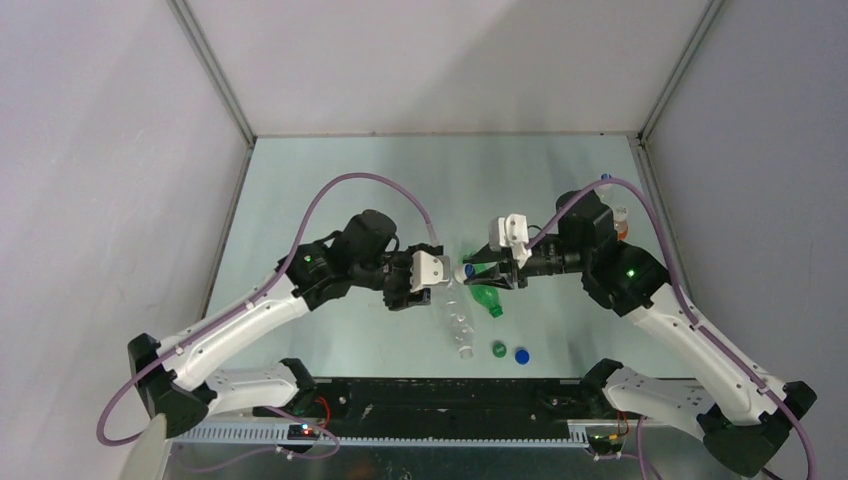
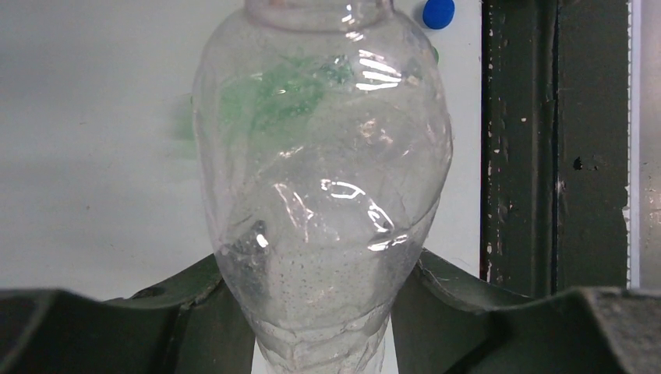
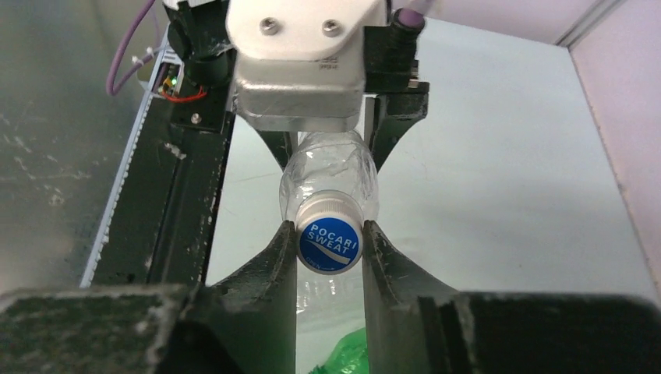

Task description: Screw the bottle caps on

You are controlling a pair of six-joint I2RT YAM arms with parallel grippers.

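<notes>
Seemingly mid-threading: left end effector (image 2: pixel 323 312) clamps the clear bottle (image 2: pixel 323 179), right end effector (image 3: pixel 330 235) clamps the white-and-blue cap (image 3: pixel 330 245) between its fingers (image 3: pixel 269 265), needing a tightening twist next.

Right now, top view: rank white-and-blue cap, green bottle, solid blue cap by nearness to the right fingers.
1. White-and-blue cap, held between the fingers.
2. Green bottle, lying just below them.
3. Solid blue cap, by the near edge.

Left hand (image 2: pixel 319 294) around bottle (image 3: pixel 331 173); right hand (image 3: pixel 329 234) around its cap (image 3: pixel 329 243); loose caps (image 1: pixel 499 349) nearer the bases.
</notes>
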